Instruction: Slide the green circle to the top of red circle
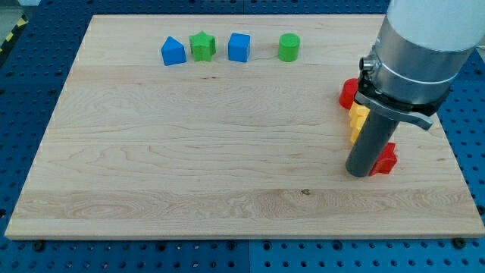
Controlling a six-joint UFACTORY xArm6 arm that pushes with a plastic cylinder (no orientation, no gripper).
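Note:
The green circle (289, 47) stands near the view's top, right of centre. The red circle (348, 93) sits at the view's right, half hidden behind the arm. My tip (359, 172) rests on the board at the lower right, touching a red block (386, 158) on its right side. The tip is well below the green circle and below the red circle. Yellow blocks (358, 120) lie between the red circle and the red block, partly hidden by the rod.
A blue block with a pointed top (173, 51), a green star (202, 46) and a blue cube (239, 47) stand in a row left of the green circle. The wooden board's right edge (455, 152) is well to the right of the tip.

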